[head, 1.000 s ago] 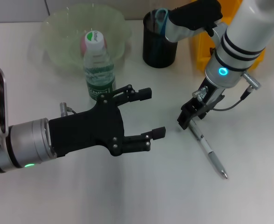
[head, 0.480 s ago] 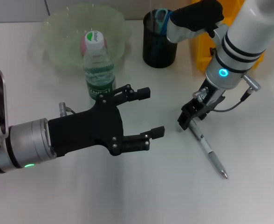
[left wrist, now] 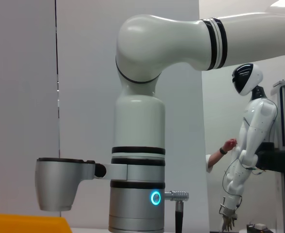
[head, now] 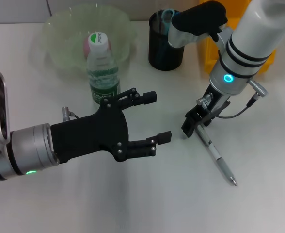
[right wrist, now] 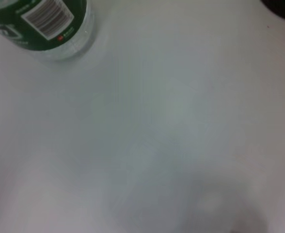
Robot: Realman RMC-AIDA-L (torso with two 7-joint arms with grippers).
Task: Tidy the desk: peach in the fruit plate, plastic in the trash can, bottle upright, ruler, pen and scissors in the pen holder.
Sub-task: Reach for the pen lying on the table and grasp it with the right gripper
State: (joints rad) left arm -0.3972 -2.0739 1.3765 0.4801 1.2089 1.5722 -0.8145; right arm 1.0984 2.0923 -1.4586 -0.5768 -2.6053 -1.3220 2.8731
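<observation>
A silver pen [head: 215,154] lies on the white desk at the right. My right gripper [head: 193,124] is down at the pen's upper end. My left gripper [head: 159,117] hovers open and empty over the desk's middle, just in front of the upright bottle [head: 102,68] with its green label [right wrist: 48,22]. The peach [head: 87,45] rests in the clear green fruit plate [head: 60,29] behind the bottle. Teal-handled scissors [head: 167,15] stand in the black pen holder [head: 163,48]. A yellow trash can [head: 208,48] shows behind the right arm. Ruler and plastic are out of view.
The right arm's white forearm with its blue ring light [left wrist: 155,197] stands over the desk's right side, its elbow above the pen holder. A yellow bin edge [left wrist: 26,222] shows in the left wrist view. Bare desk lies along the front.
The right arm and its gripper have shifted slightly to the left at the pen's upper end. The pen and the left arm have not moved.
</observation>
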